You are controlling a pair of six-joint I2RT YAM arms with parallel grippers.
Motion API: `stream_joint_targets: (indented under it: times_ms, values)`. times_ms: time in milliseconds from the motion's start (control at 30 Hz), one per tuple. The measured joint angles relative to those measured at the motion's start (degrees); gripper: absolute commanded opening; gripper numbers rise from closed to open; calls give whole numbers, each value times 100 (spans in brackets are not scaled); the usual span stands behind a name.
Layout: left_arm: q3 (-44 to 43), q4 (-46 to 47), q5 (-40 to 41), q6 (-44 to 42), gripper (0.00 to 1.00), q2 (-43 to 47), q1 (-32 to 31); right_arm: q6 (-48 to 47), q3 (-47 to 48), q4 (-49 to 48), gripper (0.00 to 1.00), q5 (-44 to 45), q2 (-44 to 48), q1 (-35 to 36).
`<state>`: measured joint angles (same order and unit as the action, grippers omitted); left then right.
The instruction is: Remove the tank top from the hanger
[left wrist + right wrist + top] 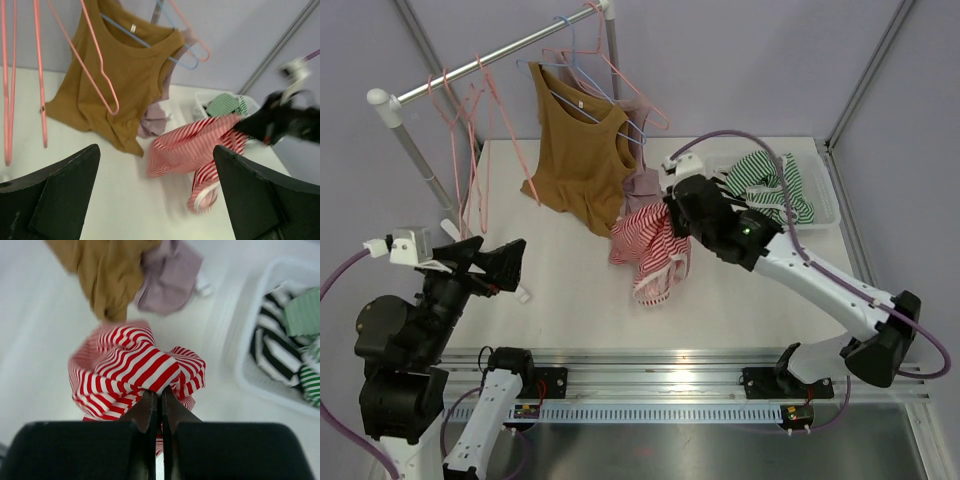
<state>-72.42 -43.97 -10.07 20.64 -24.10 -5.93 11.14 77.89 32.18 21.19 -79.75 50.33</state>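
A brown tank top [578,150] [120,75] hangs on a blue hanger [570,60] [172,57] from the rack rail [490,62]. Its hem [105,270] shows at the top of the right wrist view. My right gripper [670,215] [160,390] is shut on a red-and-white striped garment [645,245] [125,370] [195,145], which dangles from it over the table. My left gripper [510,265] [155,150] is open at the near left with nothing between its fingers, well short of both garments.
Empty pink hangers [470,130] [100,75] hang on the rail's left part and one in use beside the blue one. A lilac garment [642,183] [170,275] hangs behind the brown top. A white basket [825,195] [250,355] at the back right holds green and black striped clothes.
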Motion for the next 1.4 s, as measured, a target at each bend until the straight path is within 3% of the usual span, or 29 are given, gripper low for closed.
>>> stream_joint_targets:
  times_ms: [300, 533, 767, 933, 1167, 1400]
  values:
    - [249, -387, 28, -232, 99, 2, -52, -385, 1467, 291, 0, 990, 522, -1211]
    - [243, -393, 9, -240, 99, 2, -52, -793, 1858, 190, 0, 1165, 358, -2481]
    - [68, -404, -50, -240, 99, -46, -52, -872, 1187, -444, 0, 417, -175, -3716]
    - [-83, -404, -118, -212, 99, -118, -52, -625, 1130, -800, 0, -494, -1290, -4402]
    - [-402, -599, -155, -127, 99, -326, -52, -28, 1123, -780, 0, -1244, -2931, -4900]
    - [-1169, -975, 20, -76, 99, -894, -52, 505, 1040, -697, 1, -1808, -3512, -5143]
